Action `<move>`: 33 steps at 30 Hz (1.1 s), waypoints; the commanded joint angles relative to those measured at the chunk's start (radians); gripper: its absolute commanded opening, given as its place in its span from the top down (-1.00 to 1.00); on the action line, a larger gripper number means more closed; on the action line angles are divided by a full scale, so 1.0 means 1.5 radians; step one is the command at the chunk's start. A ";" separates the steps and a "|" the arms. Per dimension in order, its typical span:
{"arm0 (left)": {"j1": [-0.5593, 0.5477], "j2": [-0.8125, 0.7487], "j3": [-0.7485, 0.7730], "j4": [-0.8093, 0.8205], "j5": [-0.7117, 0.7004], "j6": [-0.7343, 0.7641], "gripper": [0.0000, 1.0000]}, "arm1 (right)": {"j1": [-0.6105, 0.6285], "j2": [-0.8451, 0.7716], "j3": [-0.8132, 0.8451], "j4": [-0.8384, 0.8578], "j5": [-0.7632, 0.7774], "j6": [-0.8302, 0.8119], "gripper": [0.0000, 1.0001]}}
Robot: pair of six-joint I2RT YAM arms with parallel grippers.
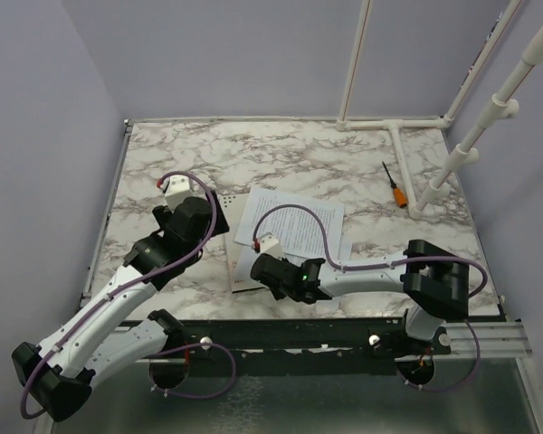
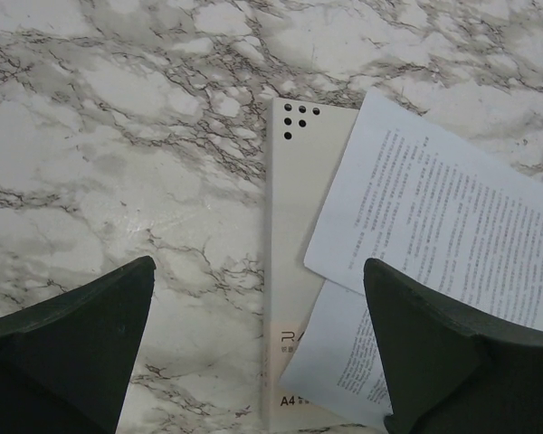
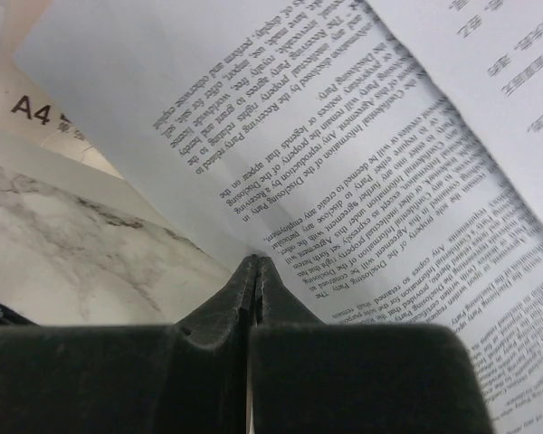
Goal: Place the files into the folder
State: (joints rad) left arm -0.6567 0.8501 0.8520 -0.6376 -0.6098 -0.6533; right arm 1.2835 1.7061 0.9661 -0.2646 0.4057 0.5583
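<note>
The folder (image 2: 294, 208) lies shut on the marble table, its pale cover printed with black dots and "A4"; it also shows in the top view (image 1: 239, 277) and the right wrist view (image 3: 36, 108). Two files, printed white sheets, overlap across it: the upper sheet (image 2: 443, 217) and the lower sheet (image 2: 344, 353), both in the top view (image 1: 294, 217). My right gripper (image 3: 256, 264) (image 1: 261, 262) is shut on the near edge of the lower sheet (image 3: 344, 136), which curls up at the fingertips. My left gripper (image 2: 258, 348) (image 1: 219, 212) hovers open over the folder's left edge, holding nothing.
An orange-handled screwdriver (image 1: 395, 188) lies at the back right. A white pipe frame (image 1: 394, 136) stands along the back right corner. Walls close in the table on the left and at the back.
</note>
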 commanded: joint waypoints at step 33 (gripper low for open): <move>-0.001 0.320 -0.071 0.222 0.366 -0.046 -0.98 | -0.125 -0.315 -0.111 -0.089 0.063 -0.005 0.80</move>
State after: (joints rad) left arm -0.6567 1.2732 0.7662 -0.3882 -0.1455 -0.6945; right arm 1.1049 1.3056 0.8307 -0.3557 0.4709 0.5278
